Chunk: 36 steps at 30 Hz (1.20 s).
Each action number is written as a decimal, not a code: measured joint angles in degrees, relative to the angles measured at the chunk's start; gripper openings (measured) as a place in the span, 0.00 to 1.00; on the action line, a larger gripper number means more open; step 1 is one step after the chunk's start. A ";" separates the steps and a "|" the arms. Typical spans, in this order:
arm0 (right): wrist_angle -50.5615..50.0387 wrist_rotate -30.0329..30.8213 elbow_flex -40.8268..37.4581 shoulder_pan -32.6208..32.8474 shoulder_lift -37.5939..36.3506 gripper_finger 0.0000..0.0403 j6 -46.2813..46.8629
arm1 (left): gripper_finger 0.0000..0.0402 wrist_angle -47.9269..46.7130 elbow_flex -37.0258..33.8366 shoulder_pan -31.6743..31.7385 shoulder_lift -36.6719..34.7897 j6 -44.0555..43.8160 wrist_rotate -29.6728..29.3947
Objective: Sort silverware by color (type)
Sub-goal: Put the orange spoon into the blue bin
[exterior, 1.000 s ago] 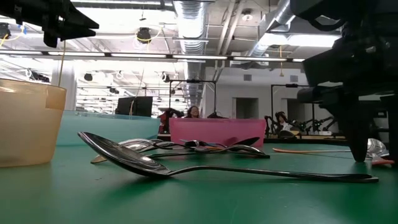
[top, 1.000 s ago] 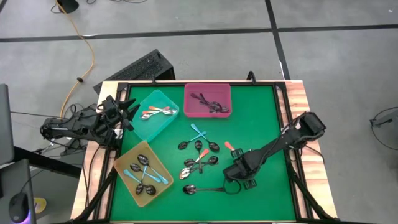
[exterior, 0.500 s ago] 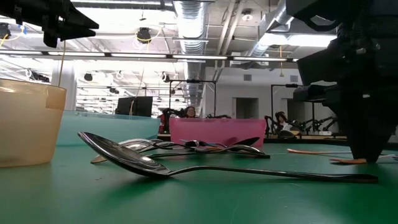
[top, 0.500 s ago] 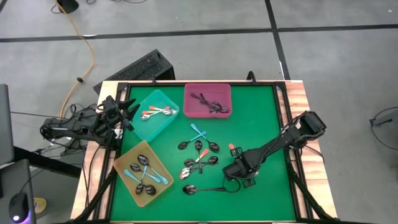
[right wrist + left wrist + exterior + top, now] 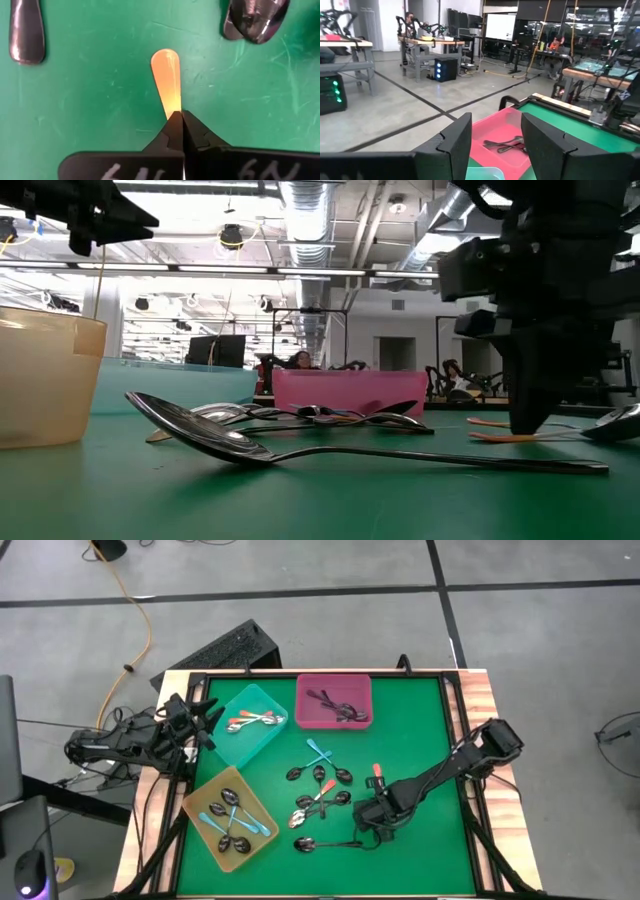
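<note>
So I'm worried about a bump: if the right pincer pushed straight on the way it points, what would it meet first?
The right pincer points straight down, shut on the orange spoon handle, so it would likely meet the green table right under it; the gap left is unclear.

Robotics lab, open-plan.
Exposed ceiling ducts [image 5: 310,205], rows of workbenches [image 5: 427,44], monitors [image 5: 501,27], taped concrete floor [image 5: 330,590], other robot arms [image 5: 335,17] beyond.

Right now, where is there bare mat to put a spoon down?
Bare green mat runs right of the pink plastic tray, and along the near edge. Crowded: the loose spoon cluster mid-table, where the right gripper pinches an orange-handled spoon.
</note>
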 joint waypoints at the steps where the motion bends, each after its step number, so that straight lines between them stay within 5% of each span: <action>1: -0.17 0.67 0.36 0.11 0.07 0.00 0.24 | 0.39 -0.02 0.00 0.00 0.00 0.34 -0.17; 20: -5.29 7.66 11.63 -1.73 0.03 0.00 -7.65 | 0.39 -0.35 0.00 0.00 -0.02 0.83 0.04; 27: -13.49 1.12 12.12 -1.27 -0.03 0.02 -2.69 | 0.39 -0.37 0.01 0.00 0.00 0.80 0.06; 36: -21.98 0.64 12.12 0.37 -0.05 0.10 6.98 | 0.39 -0.39 0.00 0.00 0.00 0.74 0.08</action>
